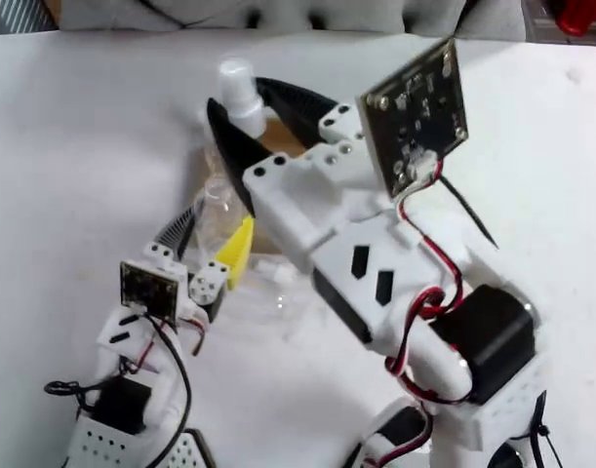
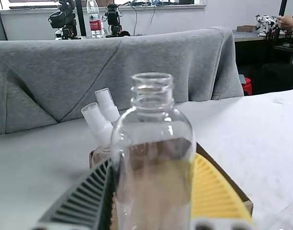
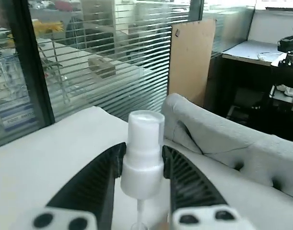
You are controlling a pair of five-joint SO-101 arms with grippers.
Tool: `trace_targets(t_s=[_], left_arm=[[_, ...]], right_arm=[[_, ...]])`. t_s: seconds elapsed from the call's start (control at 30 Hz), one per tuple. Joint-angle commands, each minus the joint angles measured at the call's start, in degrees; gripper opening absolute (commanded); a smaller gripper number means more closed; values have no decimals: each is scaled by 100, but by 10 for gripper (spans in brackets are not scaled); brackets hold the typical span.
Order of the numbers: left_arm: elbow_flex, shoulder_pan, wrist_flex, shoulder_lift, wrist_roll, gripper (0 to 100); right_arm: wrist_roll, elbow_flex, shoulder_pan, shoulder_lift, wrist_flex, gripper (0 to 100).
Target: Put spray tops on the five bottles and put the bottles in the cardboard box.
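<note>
Two things in hand right now, one per arm. My left fingers (image 2: 211,191), one yellow and one grey, both ribbed, are clamped on the belly of a clear bottle (image 2: 153,158). It's upright with the neck open and the threads showing. It sits just on the near side of the cardboard box (image 1: 283,144), left of the middle of the white tabletop (image 1: 83,146).

My right fingers (image 3: 184,187), black and ribbed, are closed on the collar of a white spray top (image 3: 143,158), nozzle up, thin dip tube (image 3: 139,211) hanging below. In the high view it's over the box, farther away than the bottle, and not on the neck yet.

Handling guess: the bottle looks empty, thin-walled and smooth, so it's probably light, slick and a bit squashy. I'd hold the round belly firmly but not so hard that it buckles, and leave the neck free. The top looks like hard plastic and very light, and the wide collar is the obvious place to hold it. The tube looks bendy, so it could snag on the rim instead of dropping in.

Two capped bottles (image 2: 99,125) are leaning in the box already.
</note>
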Motion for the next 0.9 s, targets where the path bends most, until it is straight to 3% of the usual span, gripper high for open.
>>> trace_targets(t_s=[0.0, 0.2, 0.37, 0.6, 0.87], left_arm=[[-44, -48, -220, -57, -79, 20], [-44, -40, -220, -57, -79, 20], [-35, -4, -220, -57, -79, 20], [-35, -40, -220, -57, -79, 20], [70, -31, -220, -57, -79, 20]], right_arm=[[-62, -501, 92, 66, 268, 15], [-97, -492, 75, 242, 145, 15], [-1108, -352, 101, 611, -541, 15], [-563, 193, 75, 971, -989, 15], [-1407, 202, 198, 954, -1429, 15]])
